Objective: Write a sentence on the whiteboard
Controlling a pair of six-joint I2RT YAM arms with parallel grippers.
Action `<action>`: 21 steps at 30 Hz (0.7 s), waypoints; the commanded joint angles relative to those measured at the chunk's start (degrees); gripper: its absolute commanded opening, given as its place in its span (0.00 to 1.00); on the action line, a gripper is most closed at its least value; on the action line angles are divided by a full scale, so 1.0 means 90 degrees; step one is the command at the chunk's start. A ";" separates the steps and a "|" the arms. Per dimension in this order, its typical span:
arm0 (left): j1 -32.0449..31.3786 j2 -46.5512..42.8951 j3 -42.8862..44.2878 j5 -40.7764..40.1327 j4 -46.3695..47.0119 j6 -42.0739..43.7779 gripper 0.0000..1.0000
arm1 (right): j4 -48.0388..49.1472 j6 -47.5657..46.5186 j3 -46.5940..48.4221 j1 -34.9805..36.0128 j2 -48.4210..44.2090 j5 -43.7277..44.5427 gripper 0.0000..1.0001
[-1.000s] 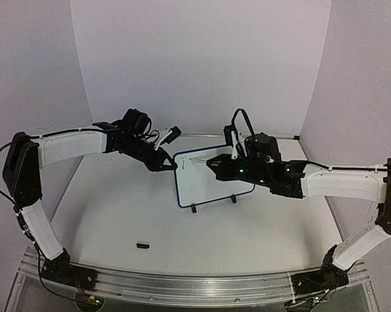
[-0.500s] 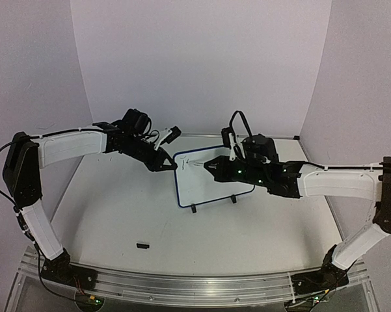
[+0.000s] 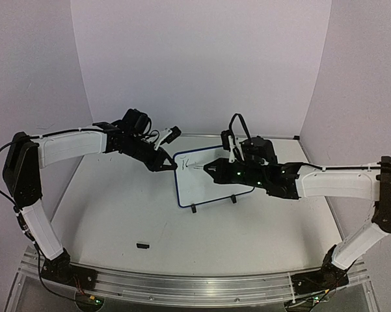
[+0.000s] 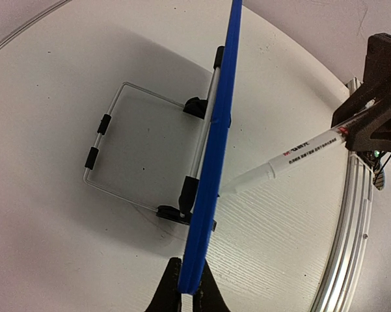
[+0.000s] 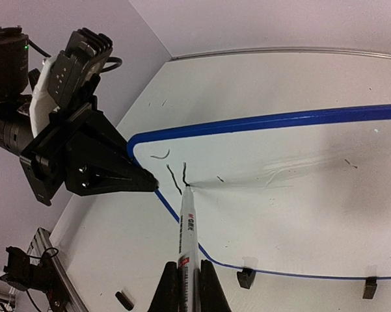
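The whiteboard [image 3: 215,182] stands upright on two black feet at mid-table. My left gripper [image 3: 168,166] is shut on its blue rim at the upper left corner; the left wrist view shows the rim [image 4: 215,149] edge-on between the fingers. My right gripper [image 3: 213,167] is shut on a white marker pen [image 5: 186,227], whose tip touches the board's [image 5: 299,195] upper left. Of the sentence [image 5: 175,177], only two short black strokes show there, beside a faint curved mark.
A small black pen cap [image 3: 142,246] lies on the table near the front left, also in the right wrist view [image 5: 123,300]. A wire stand [image 4: 117,149] props the board from behind. A metal rail [image 3: 182,286] runs along the near edge.
My right gripper has moved left with the marker to the board's upper left, and short black strokes have appeared there. The left gripper has stayed on the rim.
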 commanded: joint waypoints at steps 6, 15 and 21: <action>-0.0050 0.0012 0.0182 -0.0222 -0.0134 0.0194 0.00 | 0.0042 -0.0013 -0.0081 -0.0031 -0.0196 0.0400 0.00; -0.0049 0.0017 0.0182 -0.0228 -0.0141 0.0201 0.00 | 0.0024 -0.0130 0.0045 -0.0031 -0.0316 0.0484 0.00; -0.0049 0.0021 0.0182 -0.0228 -0.0142 0.0204 0.00 | 0.0009 -0.0185 0.0088 -0.0031 -0.0379 0.0500 0.00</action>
